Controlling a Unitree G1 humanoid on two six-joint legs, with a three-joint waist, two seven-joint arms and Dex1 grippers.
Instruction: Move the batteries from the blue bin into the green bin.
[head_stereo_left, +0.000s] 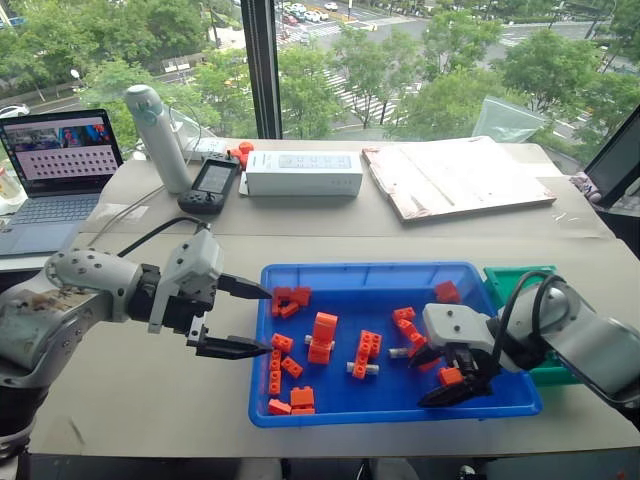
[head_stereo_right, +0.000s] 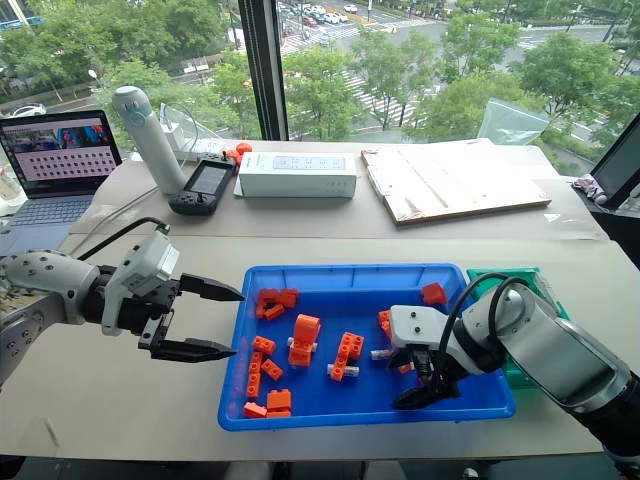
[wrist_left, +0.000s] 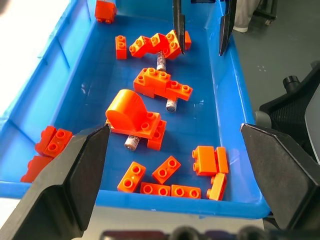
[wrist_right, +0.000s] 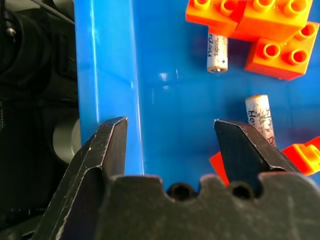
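The blue bin (head_stereo_left: 395, 405) sits at the lower centre of the head views on the table (head_stereo_left: 150, 380), strewn with orange bricks (head_stereo_left: 322, 337). The green bin (head_stereo_left: 512, 282) touches its right edge and is largely covered by the right arm.

The left tool (head_stereo_left: 243, 318) hangs at the bin's left rim, its two black fingers spread wide, nothing between them. The right tool (head_stereo_left: 455, 375) points down into the bin's lower right corner; its fingers stand apart, gripping nothing.

From the head views the batteries are barely visible: three pale cylinders show beside the bricks in the middle of the bin. The left wrist view looks along the bin and shows three batteries (wrist_left: 171, 104) lying on the floor, each partly tucked under orange bricks, with the other tool's finger tips at the upper edge of the frame. The right wrist view is close to the bin wall and shows two batteries (wrist_right: 217, 52) flat on the blue floor, the nearer one (wrist_right: 261, 120) just beside the right-hand finger (wrist_right: 247, 150) at the frame's centre right.
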